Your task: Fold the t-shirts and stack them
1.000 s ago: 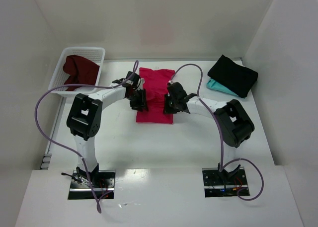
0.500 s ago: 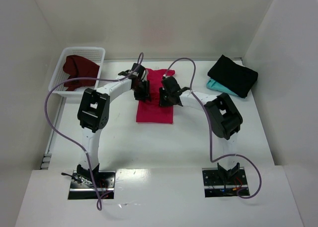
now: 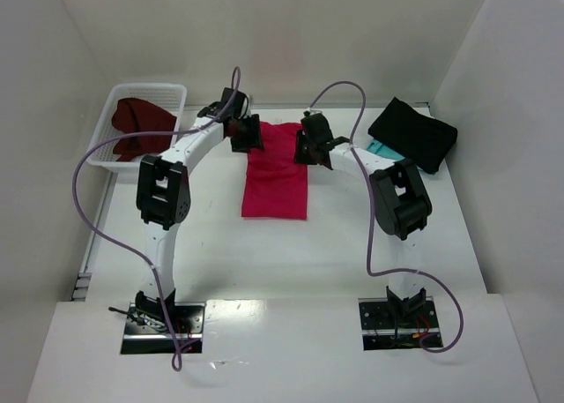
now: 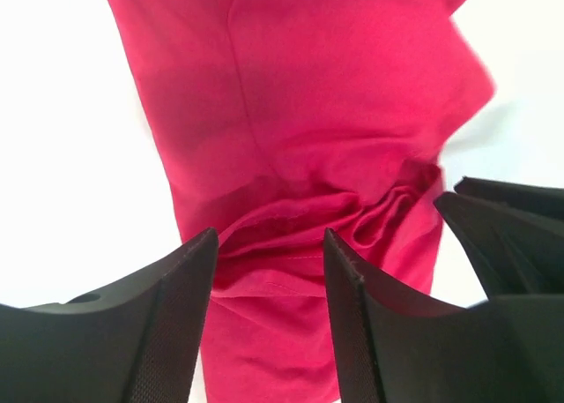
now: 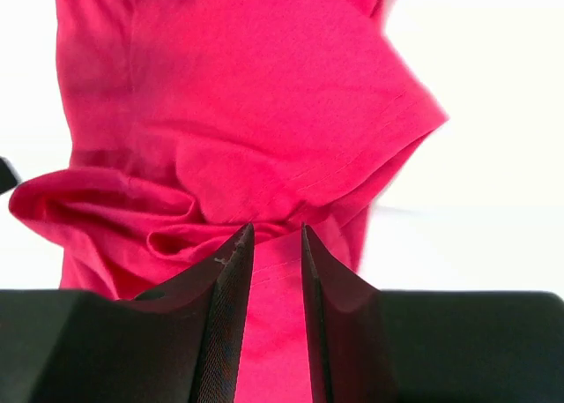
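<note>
Pink shirt lies lengthwise on the table, far end bunched between both hands. Left hand spread; right hand nearly closed, grip on cloth unclear. Lift clear without dragging the fold

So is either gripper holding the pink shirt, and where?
Left gripper stands open over the bunched far end of the pink t-shirt, holding nothing. Right gripper sits narrow at a fold there; its grip cannot be told.
</note>
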